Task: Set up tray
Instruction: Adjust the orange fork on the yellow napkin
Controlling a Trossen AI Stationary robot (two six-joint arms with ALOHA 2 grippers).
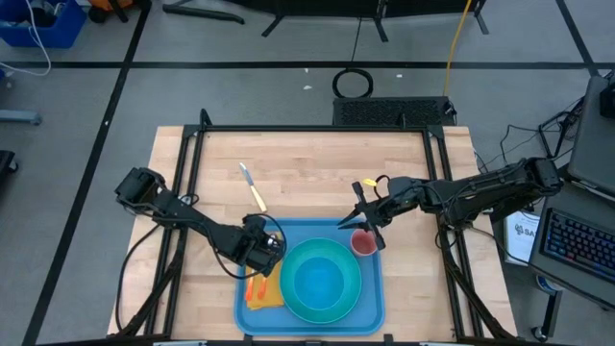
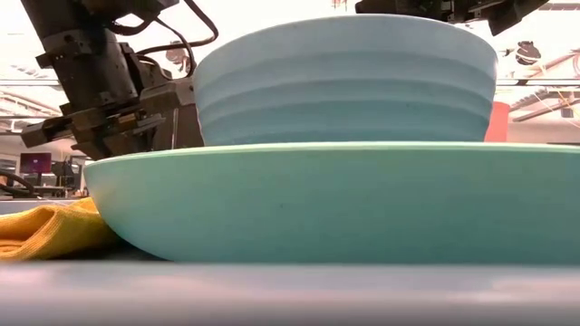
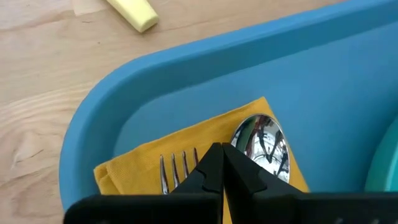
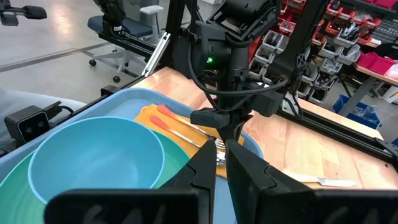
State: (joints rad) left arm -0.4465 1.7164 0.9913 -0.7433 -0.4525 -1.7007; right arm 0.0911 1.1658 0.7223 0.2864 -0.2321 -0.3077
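Note:
The light-blue tray point(image 1: 372, 300) lies at the table's near middle. In it a turquoise bowl point(image 1: 322, 279) stands on a round turquoise plate point(image 2: 317, 199). A yellow napkin point(image 3: 155, 155) lies at the tray's left and bears an orange-handled fork point(image 3: 177, 168) and spoon point(image 3: 261, 140). A red cup point(image 1: 365, 243) stands in the tray's far right corner. My left gripper point(image 3: 221, 149) is shut, pointing down between the fork's tines and the spoon's bowl. My right gripper point(image 1: 361, 221) is shut and holds nothing, just beyond the red cup. My left gripper points down at the napkin's far end point(image 3: 205, 134), its shut fingertips between the fork's tines and the spoon's bowl. I cannot tell whether the tips touch the napkin or the cutlery.
A knife with a yellow handle point(image 1: 252, 187) lies on the bare wood beyond the tray's far left corner; it also shows in the right wrist view point(image 4: 317, 180). Black frame rails run along the table's left, right and far sides.

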